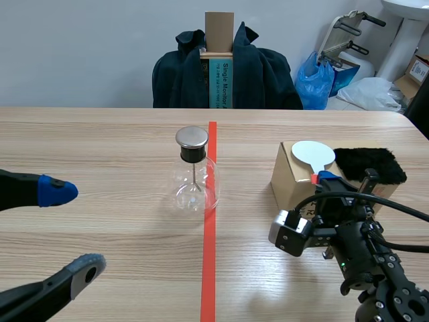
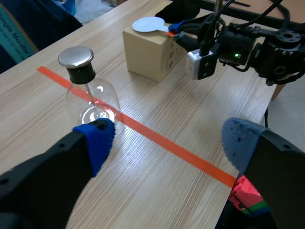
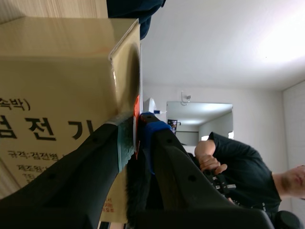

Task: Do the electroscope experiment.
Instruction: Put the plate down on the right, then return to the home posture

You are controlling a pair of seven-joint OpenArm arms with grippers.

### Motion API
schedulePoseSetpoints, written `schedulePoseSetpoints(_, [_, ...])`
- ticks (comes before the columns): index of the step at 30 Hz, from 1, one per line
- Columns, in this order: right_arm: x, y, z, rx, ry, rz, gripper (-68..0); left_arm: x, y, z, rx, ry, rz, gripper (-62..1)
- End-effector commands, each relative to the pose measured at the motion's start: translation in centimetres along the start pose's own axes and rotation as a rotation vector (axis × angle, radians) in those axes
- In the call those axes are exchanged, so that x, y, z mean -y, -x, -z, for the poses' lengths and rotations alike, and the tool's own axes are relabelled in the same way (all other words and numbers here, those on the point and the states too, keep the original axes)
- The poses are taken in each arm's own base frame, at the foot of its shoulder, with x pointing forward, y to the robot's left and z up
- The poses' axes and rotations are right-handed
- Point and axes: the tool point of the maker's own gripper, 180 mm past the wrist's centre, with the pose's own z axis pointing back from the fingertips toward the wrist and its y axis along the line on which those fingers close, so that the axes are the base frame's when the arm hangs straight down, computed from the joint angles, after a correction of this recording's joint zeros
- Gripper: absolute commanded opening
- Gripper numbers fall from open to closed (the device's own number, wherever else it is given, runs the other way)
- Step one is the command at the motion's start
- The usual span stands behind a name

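Note:
The electroscope (image 1: 193,169), a clear glass flask with a metal disc cap, stands mid-table against the red tape line. My left gripper (image 1: 75,228) is open at the near left, and the electroscope (image 2: 88,93) lies ahead of its blue pads (image 2: 97,140). A white disc paddle (image 1: 313,153) with an orange-red handle lies on top of a cardboard box (image 1: 293,180). My right gripper (image 1: 321,178) is at the box's top edge. In the right wrist view its fingers (image 3: 125,136) are pressed on the thin orange-red handle (image 3: 137,110). Black fur (image 1: 369,164) lies on top of the box.
A chair draped with a dark jacket (image 1: 224,70) stands beyond the far table edge. Blue and white bags (image 1: 320,80) sit on the floor at the far right. A person in a black shirt (image 3: 233,164) appears in the right wrist view. The right arm's camera block (image 2: 206,64) sits near the box (image 2: 150,57).

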Motion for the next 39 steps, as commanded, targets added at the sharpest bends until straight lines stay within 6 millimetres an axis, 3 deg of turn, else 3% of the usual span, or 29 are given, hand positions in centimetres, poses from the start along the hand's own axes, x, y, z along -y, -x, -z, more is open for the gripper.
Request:
schedulePoseSetpoints(1, [2.5, 0.1, 0.6, 0.002, 0.098, 0.016, -55.6, -0.5, -0.9, -0.1, 0.049, -0.043, -0.037, -3.8])
schedulePoseSetpoints(5, [2.5, 0.1, 0.6, 0.004, 0.098, 0.014, -26.0, -1.1, -1.9, -0.5, 0.08, -0.102, -0.041, 1.4])
schedulePoseSetpoints(8, [2.5, 0.1, 0.6, 0.006, 0.098, 0.012, -14.0, -2.0, -2.1, -0.7, 0.098, -0.169, -0.043, 1.4])
schedulePoseSetpoints(19, [1.5, 0.4, -0.4, 0.007, 0.064, 0.015, -12.4, -3.7, -2.5, -1.5, 0.155, -0.318, -0.07, 1.4])
schedulePoseSetpoints(32, [-2.5, 2.4, -6.0, -0.087, -0.104, 0.133, -12.3, -4.7, -2.3, -1.9, 0.149, -0.382, -0.053, 1.4])
schedulePoseSetpoints(35, [-2.3, 3.4, -6.9, -0.119, -0.119, 0.208, -10.6, -4.6, -2.3, -1.8, 0.146, -0.38, -0.046, 1.4])
schedulePoseSetpoints(39, [-0.1, 4.6, -6.9, -0.128, -0.092, 0.351, 0.4, -4.4, -2.1, -1.7, 0.13, -0.369, -0.012, 1.4])
